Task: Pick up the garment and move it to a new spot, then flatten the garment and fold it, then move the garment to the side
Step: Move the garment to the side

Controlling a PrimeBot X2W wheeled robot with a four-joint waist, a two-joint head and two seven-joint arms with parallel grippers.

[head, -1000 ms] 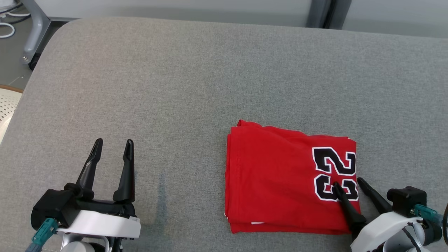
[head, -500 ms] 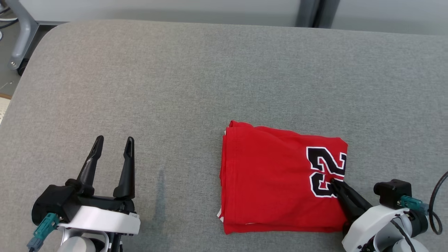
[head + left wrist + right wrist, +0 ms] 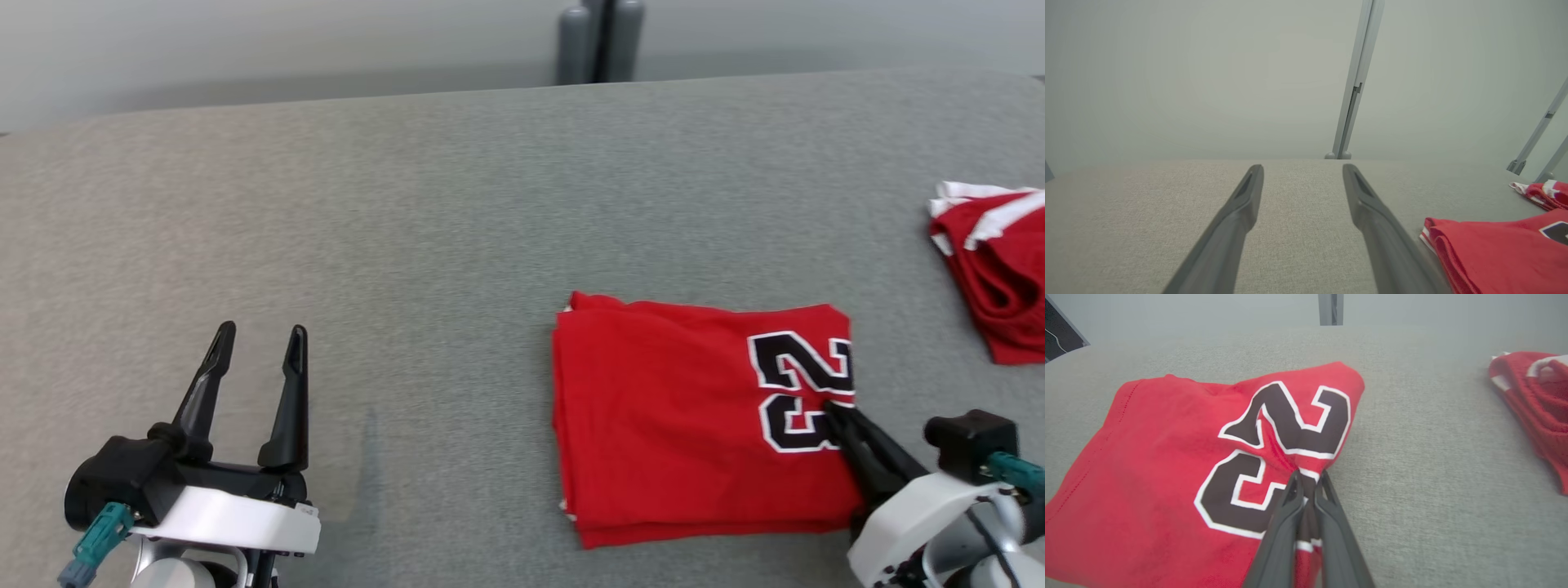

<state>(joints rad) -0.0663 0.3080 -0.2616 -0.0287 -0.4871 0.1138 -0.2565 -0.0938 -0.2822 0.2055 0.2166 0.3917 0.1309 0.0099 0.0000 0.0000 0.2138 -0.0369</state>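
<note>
In the head view the right gripper [image 3: 831, 407] has its two dark fingers pressed together on the right-hand edge of the folded red jersey with black-and-white numerals [image 3: 694, 425], which lies flat on the grey fabric-covered table [image 3: 457, 204]. The pinch sits at the lower numeral, and the bulk of the stack spreads away to the left of the fingertips. The bite looks shallow, so a drag or lift to the side could take only the top layers and let the lower ones slide out, undoing the fold. Well beyond those fingertips to the right lies a second crumpled red garment with white trim [image 3: 992, 278], and a long sideways carry could run the jersey into it. The left gripper [image 3: 261, 331] rests well apart from the jersey, fingers spread wide and holding nothing. In the left wrist view the left gripper [image 3: 1302, 168] has its fingers wide over bare table, with the jersey's stacked edge [image 3: 1490, 253] just to the right of the right-hand finger. As this arm gives no support, the far side of the stack would likely trail and bunch against the rough table cloth. In the right wrist view the right gripper [image 3: 1309, 477] is closed on a ridge of puckered cloth at the jersey's edge, the fabric tenting up toward the tips. To my eye, pulling from that single point may skew the rectangle or let the thin fold slip free.
</note>
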